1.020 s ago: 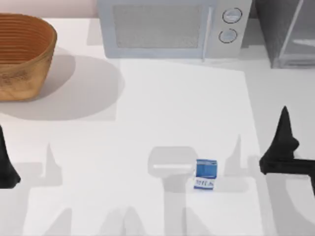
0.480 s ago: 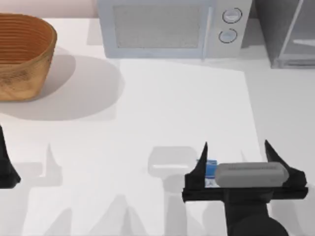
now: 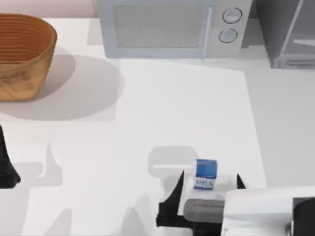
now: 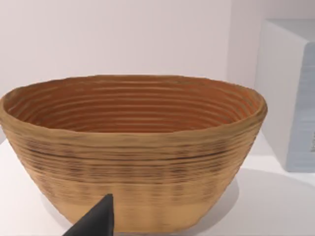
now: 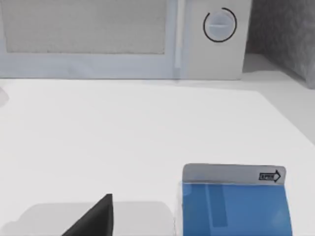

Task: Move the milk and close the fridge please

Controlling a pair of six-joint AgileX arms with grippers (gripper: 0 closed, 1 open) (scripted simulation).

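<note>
Milk (image 3: 205,173), lettered "MILK", stands upright well in front of the microwave (image 3: 170,27) and far from the fridge (image 3: 288,32) as the right gripper (image 3: 206,189) straddles it, fingers spread; apparently off-centre, a closing finger could tip the carton.

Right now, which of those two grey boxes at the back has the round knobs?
The microwave, the wide light-grey box: two round knobs beside its door. The fridge at the right is speckled dark grey.
</note>
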